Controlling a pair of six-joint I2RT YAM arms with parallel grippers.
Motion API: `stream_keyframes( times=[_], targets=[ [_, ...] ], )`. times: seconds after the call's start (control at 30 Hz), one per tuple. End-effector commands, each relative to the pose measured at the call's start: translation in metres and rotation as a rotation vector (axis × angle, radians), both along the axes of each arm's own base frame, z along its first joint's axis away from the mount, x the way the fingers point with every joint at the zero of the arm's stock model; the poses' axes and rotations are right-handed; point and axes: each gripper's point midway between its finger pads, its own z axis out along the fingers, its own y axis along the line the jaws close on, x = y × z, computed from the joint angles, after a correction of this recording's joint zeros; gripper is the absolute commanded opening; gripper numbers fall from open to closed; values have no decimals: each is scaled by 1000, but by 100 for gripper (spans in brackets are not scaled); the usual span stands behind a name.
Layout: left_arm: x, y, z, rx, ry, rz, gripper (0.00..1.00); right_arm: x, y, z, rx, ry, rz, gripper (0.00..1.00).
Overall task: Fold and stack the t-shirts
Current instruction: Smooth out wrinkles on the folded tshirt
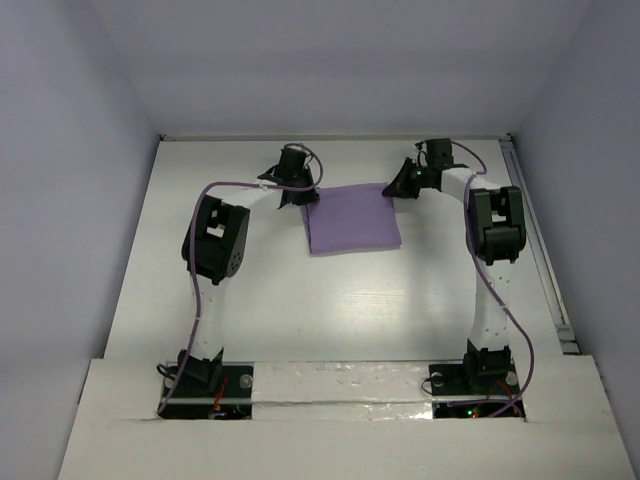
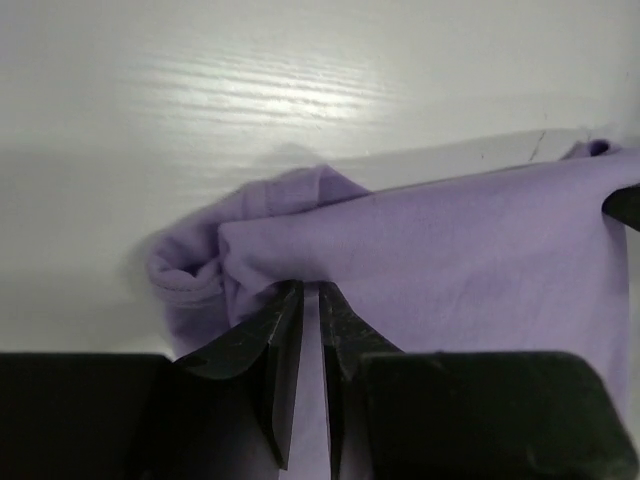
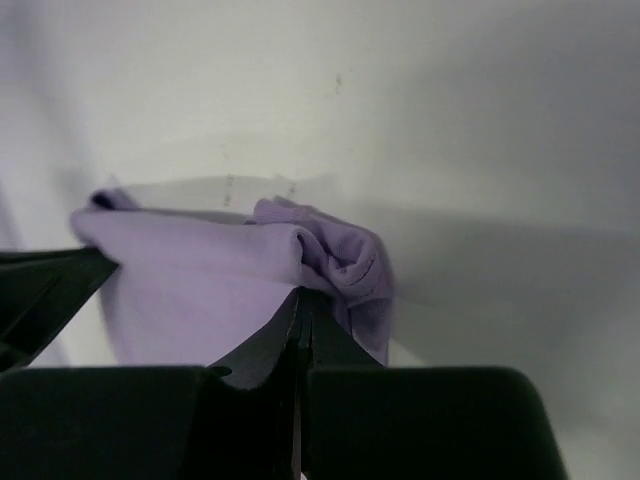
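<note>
The flat white wood-grain table (image 1: 300, 320) takes up most of the floor of this pale-walled booth; two black-and-white jointed arms rise from its near edge, the left arm (image 1: 215, 240) and the right arm (image 1: 495, 225), each trailed by a thin purple cable (image 1: 235, 185); both reach to the far half of the table and bend inward toward each other. Between them lies the lavender cloth t-shirt (image 1: 352, 220), plain and folded down to a rough rectangle, sitting far of centre and a little to the right; its far edge runs from one gripper to the other, and its near edge rests on the table. The left gripper (image 1: 297, 192) sits at the far left corner of the shirt; seen from its wrist, its black fingers (image 2: 265, 335) stand only a narrow slit apart, with the bunched hem pinched at their tips. The right gripper (image 1: 405, 182) is at the far right corner; its fingers (image 3: 262, 350) are pressed together, clamped on a crumpled wad of the fabric, and the cloth spans away toward the other gripper.
</note>
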Motion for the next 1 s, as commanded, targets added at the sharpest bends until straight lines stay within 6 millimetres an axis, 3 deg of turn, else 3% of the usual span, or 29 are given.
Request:
stream_keyframes(
  times=[0.0,0.03,0.13,0.27,0.3,0.33,0.37,0.43,0.47,0.5,0.53,0.57,0.6,0.63,0.67,0.7,0.73,0.77,0.8,0.83,0.87,0.9,0.93,0.97],
  targets=[
    [16,21,1,14,-21,41,12,28,-9,10,31,-60,-9,0],
    [13,20,-3,0,-12,48,12,27,-17,-5,23,-23,-24,0],
    [20,25,-4,-34,-22,63,12,19,-24,-25,14,19,-36,0],
    [20,18,16,-81,-58,34,13,11,-29,-25,23,21,-51,0],
    [22,16,39,-100,-101,30,13,13,-28,-11,29,-1,-54,0],
    [21,16,51,-108,-124,24,14,15,-30,1,51,-16,-50,0],
    [22,16,85,-129,-189,19,15,16,-28,14,71,-27,-51,0],
    [22,18,121,-143,-259,20,16,19,-23,59,109,-99,-37,0],
    [19,20,154,-157,-315,21,19,19,-18,79,146,-117,-30,2],
    [18,24,172,-153,-351,28,20,18,-17,95,162,-139,-28,5],
    [16,26,186,-155,-377,32,22,14,-16,128,176,-192,-24,9],
    [8,32,218,-164,-433,39,28,10,-14,143,195,-214,-21,22],
    [1,31,233,-166,-460,37,31,7,-14,159,198,-241,-22,32],
    [-4,36,240,-155,-477,47,34,-1,-15,193,196,-305,-22,44],
    [-12,35,252,-161,-499,44,39,-7,-17,207,190,-329,-32,63],
    [-25,44,281,-174,-554,61,42,-15,-18,213,183,-337,-39,77],
    [-36,42,282,-175,-556,56,46,-24,-21,223,172,-346,-49,90],
    [-47,41,293,-184,-577,52,54,-39,-24,257,161,-419,-61,100],
    [-63,49,320,-207,-632,63,59,-49,-27,266,143,-445,-65,100],
    [-74,49,327,-218,-644,54,62,-61,-30,262,125,-441,-76,100],
    [-83,53,326,-223,-644,56,70,-80,-36,292,99,-520,-96,100],
    [-102,60,350,-250,-693,56,75,-90,-41,298,61,-554,-105,100],
    [-110,65,344,-250,-680,68,82,-101,-45,294,35,-556,-115,100],
    [-128,74,358,-281,-700,90,88,-119,-55,316,-10,-623,-152,100]
  ],
)
